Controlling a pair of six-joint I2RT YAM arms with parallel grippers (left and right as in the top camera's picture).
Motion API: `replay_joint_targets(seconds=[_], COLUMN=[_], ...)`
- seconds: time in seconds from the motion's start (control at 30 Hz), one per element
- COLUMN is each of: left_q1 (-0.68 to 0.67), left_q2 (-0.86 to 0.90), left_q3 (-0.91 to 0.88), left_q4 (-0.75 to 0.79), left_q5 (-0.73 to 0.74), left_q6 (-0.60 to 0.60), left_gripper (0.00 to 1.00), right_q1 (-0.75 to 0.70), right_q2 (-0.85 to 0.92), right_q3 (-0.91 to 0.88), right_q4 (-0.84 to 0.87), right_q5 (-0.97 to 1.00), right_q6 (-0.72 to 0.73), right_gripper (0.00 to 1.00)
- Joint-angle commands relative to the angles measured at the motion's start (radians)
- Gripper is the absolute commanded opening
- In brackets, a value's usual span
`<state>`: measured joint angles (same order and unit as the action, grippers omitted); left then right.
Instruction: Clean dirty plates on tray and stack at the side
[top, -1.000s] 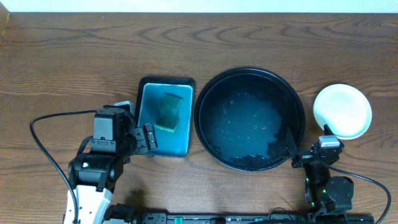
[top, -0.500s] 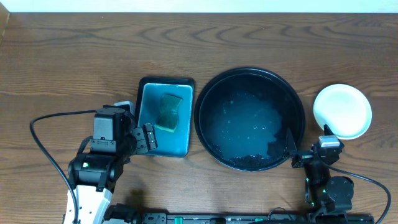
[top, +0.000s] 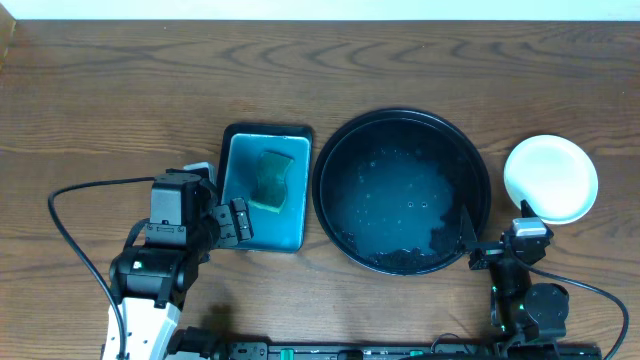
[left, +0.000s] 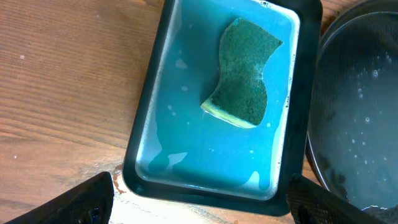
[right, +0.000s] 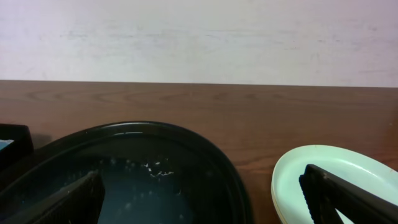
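Observation:
The round black tray (top: 322, 190) sits mid-table with only water and droplets in it; the right wrist view shows its rim (right: 205, 144). A single plate lies on the wood just right of the tray, a pale mint-white one. My right gripper (top: 497, 228) rests open near the table's front edge between tray and plate (right: 202, 196), with nothing in it. My left gripper (top: 226, 215) is open beside the teal basin's left front corner (left: 202, 202), also with nothing in it.
A rectangular black-rimmed teal basin (top: 240, 190) stands left of the tray, with shallow water and a green sponge (top: 273, 180) in its far half (left: 245, 84). Bare wooden table lies behind and to the far left. A pale wall backs the table.

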<state>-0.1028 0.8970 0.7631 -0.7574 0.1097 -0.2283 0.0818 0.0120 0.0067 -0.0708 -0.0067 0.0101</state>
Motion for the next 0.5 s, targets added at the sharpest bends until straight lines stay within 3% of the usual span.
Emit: replay_joint_targets(seconds=[0.0, 0.2, 0.47], left_q1=[0.001, 0.001, 0.024], left_q2=[-0.012, -0.135, -0.454], left_q3=[-0.006, -0.048, -0.317], left_q4=[-0.003, -0.021, 0.204], left_q5=[0.003, -0.051, -0.076], left_q6=[0.010, 0.019, 0.026], left_gripper=[0.89, 0.89, 0.89], right_q1=[0.011, 0.011, 0.011], right_q2=[-0.007, -0.007, -0.007], right_q3=[-0.001, -0.001, -0.001], right_q4=[-0.005, -0.005, -0.005], right_q5=[0.002, 0.002, 0.002], right_q6=[-0.015, -0.015, -0.015], right_gripper=[0.99, 0.99, 0.99])
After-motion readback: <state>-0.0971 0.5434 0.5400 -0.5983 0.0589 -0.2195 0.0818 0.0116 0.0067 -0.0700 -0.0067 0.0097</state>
